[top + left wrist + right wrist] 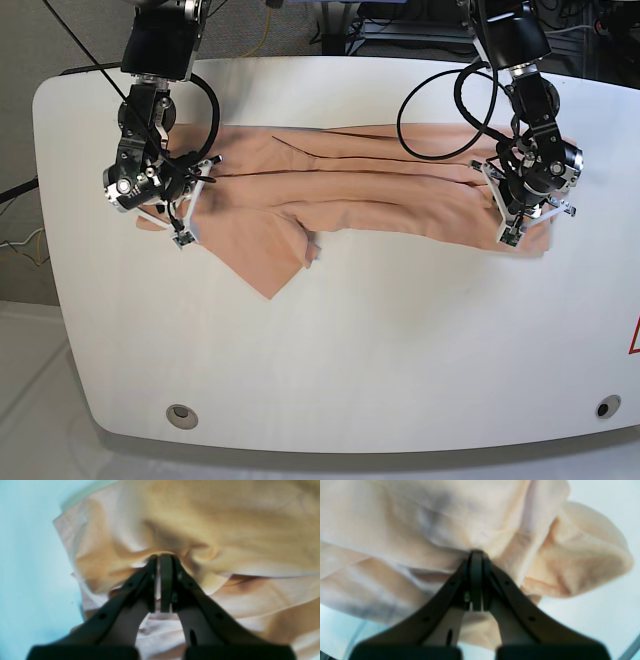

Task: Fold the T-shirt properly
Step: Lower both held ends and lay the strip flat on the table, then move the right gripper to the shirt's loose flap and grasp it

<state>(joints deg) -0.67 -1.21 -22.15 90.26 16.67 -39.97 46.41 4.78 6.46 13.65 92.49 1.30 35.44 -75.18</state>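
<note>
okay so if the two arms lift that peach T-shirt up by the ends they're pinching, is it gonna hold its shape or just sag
Probably sag. The T-shirt already lies in soft creases and folds across the table, so it looks thin and floppy. Fabric bunches at the left pincer and the right pincer, suggesting the middle would droop between them. The loose flap near the front edge would likely dangle.

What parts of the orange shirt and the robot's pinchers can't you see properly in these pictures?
- Base view: both gripper tips are hidden under the arms' own wrists, left gripper, right gripper.
- Left wrist view: the T-shirt is blurred and cut off by the top and right edges.
- Right wrist view: the cloth runs past the top and left edges.
- No view shows a tag or a printed mark.
</note>
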